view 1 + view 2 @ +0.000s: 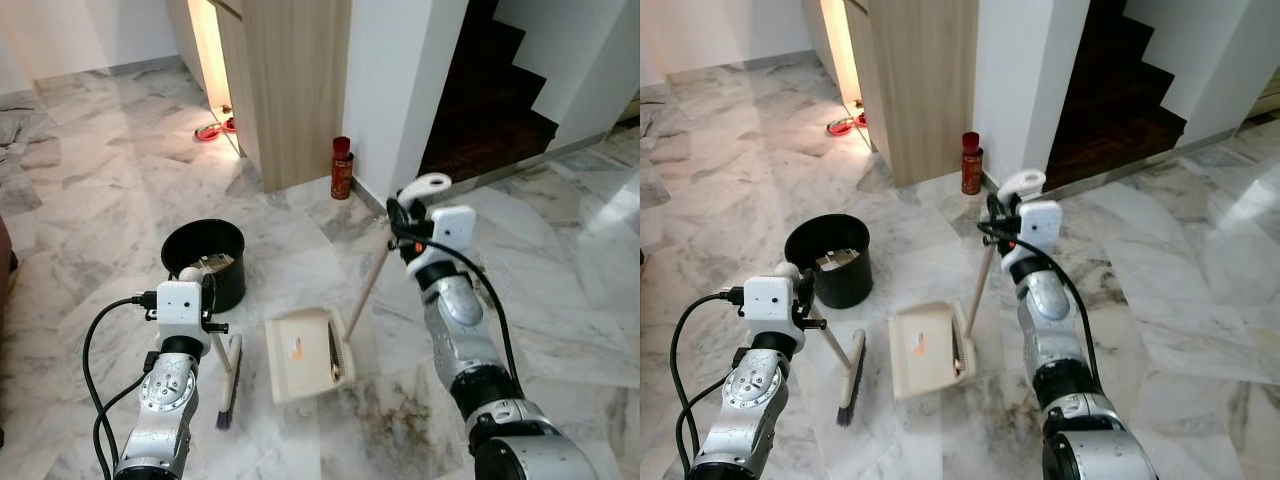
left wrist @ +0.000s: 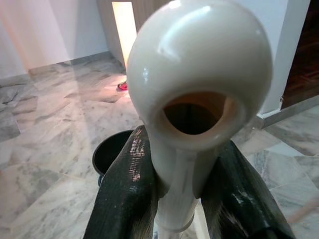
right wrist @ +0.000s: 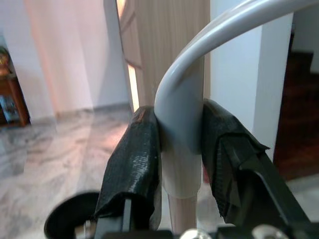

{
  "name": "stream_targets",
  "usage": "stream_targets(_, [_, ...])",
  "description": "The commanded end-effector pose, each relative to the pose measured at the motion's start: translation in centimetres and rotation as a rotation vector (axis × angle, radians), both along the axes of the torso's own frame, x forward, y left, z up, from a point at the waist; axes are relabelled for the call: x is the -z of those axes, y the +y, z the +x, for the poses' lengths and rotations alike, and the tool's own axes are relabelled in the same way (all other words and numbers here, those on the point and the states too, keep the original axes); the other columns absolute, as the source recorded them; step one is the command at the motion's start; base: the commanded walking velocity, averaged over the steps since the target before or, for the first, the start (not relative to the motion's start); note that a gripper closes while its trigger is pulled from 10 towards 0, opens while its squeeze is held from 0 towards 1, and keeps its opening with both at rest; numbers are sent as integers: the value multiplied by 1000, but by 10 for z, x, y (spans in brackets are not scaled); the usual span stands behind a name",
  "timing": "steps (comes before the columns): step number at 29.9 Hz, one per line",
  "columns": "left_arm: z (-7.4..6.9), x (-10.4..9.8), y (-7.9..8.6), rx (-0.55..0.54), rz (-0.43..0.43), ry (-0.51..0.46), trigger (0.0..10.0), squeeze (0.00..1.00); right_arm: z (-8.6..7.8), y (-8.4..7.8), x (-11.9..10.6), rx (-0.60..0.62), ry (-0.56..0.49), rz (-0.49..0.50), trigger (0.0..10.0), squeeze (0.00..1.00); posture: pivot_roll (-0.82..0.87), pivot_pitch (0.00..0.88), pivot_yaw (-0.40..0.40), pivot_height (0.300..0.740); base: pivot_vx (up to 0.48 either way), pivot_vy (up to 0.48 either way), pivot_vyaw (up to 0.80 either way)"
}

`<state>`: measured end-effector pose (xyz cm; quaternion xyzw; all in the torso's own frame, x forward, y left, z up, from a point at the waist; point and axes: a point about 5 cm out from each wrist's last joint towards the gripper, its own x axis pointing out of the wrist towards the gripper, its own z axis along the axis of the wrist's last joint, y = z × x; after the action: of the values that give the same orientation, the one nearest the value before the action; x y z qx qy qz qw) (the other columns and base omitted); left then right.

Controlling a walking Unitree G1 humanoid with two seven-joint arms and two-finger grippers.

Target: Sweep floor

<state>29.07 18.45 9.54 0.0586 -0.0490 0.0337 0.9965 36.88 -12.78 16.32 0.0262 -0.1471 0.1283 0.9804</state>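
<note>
The marble floor [image 1: 560, 250] spreads pale and veined all round me, with a wooden cabinet [image 1: 290, 80] and a white pillar [image 1: 400, 90] ahead, dark stairs [image 1: 490, 100] behind the pillar, and a red canister [image 1: 342, 168] standing on the floor at the pillar's foot. A black bucket [image 1: 203, 262] stands on the floor just ahead of my left arm, with some rubbish in it. Between my arms the cream dustpan [image 1: 303, 352] lies flat on the floor, its long wooden handle slanting up to my right gripper [image 3: 180, 159], whose fingers are clamped on either side of the grey collar at the handle's top, below a curved loop. My left gripper [image 2: 182, 174] is clenched round the neck of the broom [image 1: 229, 380] just under its rounded, hollow cream knob; the shaft runs down to a dark bristle head resting on the floor just left of the pan. A brownish patch of veining shows in the marble right of the pan, near my right arm. Both tools look light and stiff, I judge, but held at the very top they will swing and twist easily, and the smooth plastic ends may slip between my fingers; a grip lower on the shaft would give firmer control of the bristles.
</note>
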Motion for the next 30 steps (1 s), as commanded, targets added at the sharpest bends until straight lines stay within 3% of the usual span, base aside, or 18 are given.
stream_targets(1, [4, -16, -1, 15, 33, -78, 10000, 0, 3, 8, -26, -26, -93, 22, 10000, 0, -13, 22, 11, 740, 0, 0, 0])
stream_targets(11, [3, -17, 1, 15, 41, -82, 10000, 0, -2, 20, -61, -62, -197, 68, 10000, 0, -2, 0, 15, 740, 0, 0, 0])
stream_targets(17, [3, -18, 0, 15, 41, -88, 10000, 0, -3, 23, -66, -76, -212, 60, 10000, 0, -2, 0, 15, 740, 0, 0, 0])
stream_targets(30, [3, -17, 0, 16, 43, -84, 10000, 0, -6, 25, -66, -90, -195, 69, 10000, 0, 3, 4, 16, 740, 0, 0, 754])
